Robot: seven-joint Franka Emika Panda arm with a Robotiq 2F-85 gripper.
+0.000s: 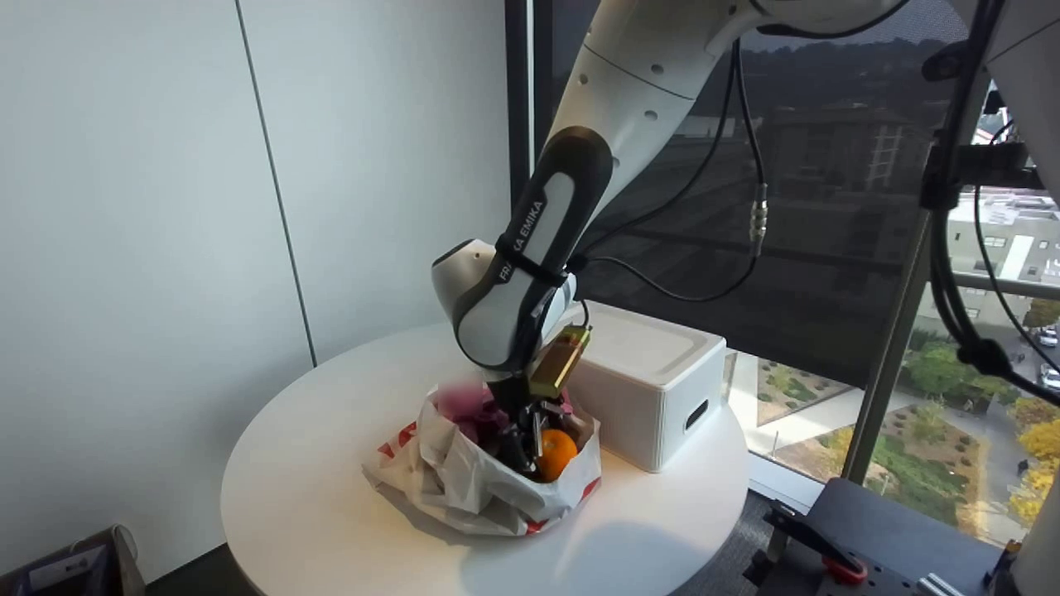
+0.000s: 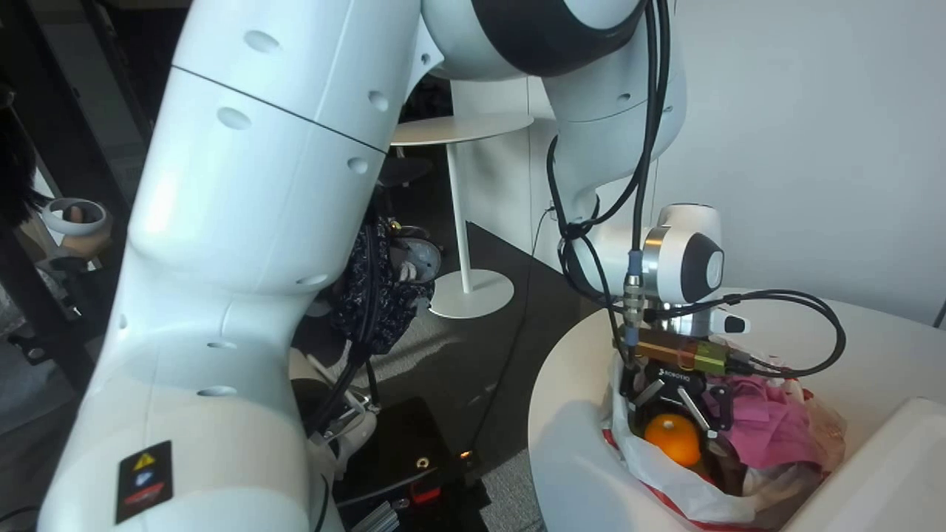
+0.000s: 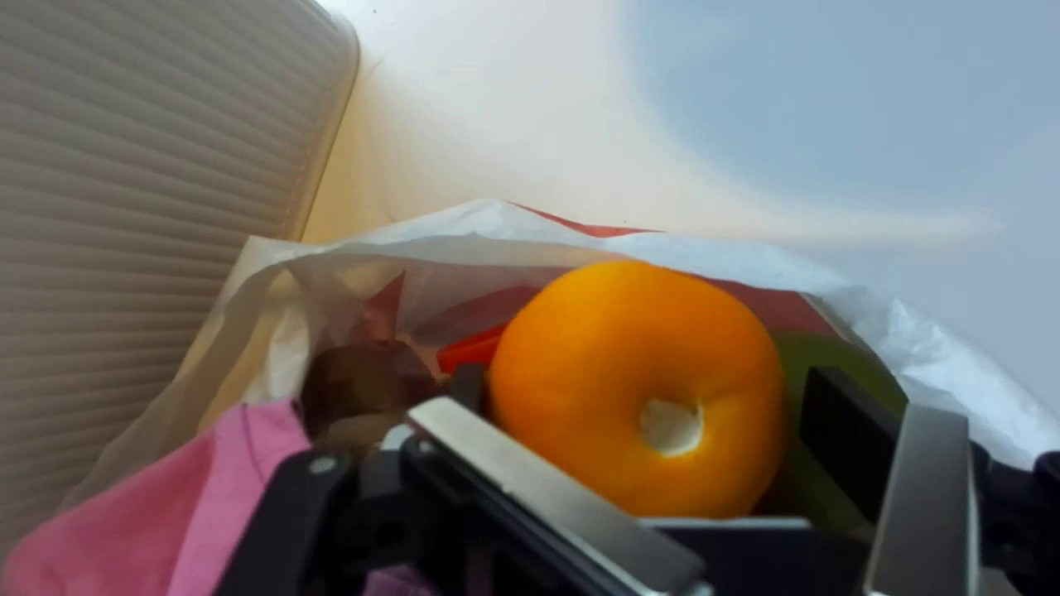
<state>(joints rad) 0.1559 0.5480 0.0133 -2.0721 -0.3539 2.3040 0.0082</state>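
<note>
**Spread gripper [image 3: 650, 406] at the orange [image 3: 613, 356] inside the bag [image 1: 489, 488]**

The gripper is placed in the mouth of the bag, pointed downward. Its fingers [image 3: 915, 497] are spread wide, and one is located at each side of the orange. In the wrist view, a gap is seen between the orange and the finger at that view's right; whether contact is made by the opposite finger cannot be told. The orange is flanked rather than clamped.

The orange is lodged inside the bag, near its rim, and a pale stem mark [image 3: 672, 427] is shown on its skin. Next to the orange, a green object [image 3: 836, 352] is partly hidden by a finger and cannot be identified. On the other side, a red piece [image 3: 472, 350] and a brown, rounded object [image 3: 344, 385] are seen; the latter is blurred. A pink cloth [image 2: 768, 421] is bunched in the bag beside the gripper.

The bag is white, crumpled and marked with red. It is supported by a round white table [image 1: 306, 463]. On the same table, a white box [image 1: 625, 414] with ribbed sides is located just beside the bag. The gripper is carried by a white arm [image 1: 629, 99], along which black cables [image 2: 664, 44] are routed. Beyond the table, a dark shade [image 1: 803, 207] is hung over part of a window [image 1: 952, 381].
</note>
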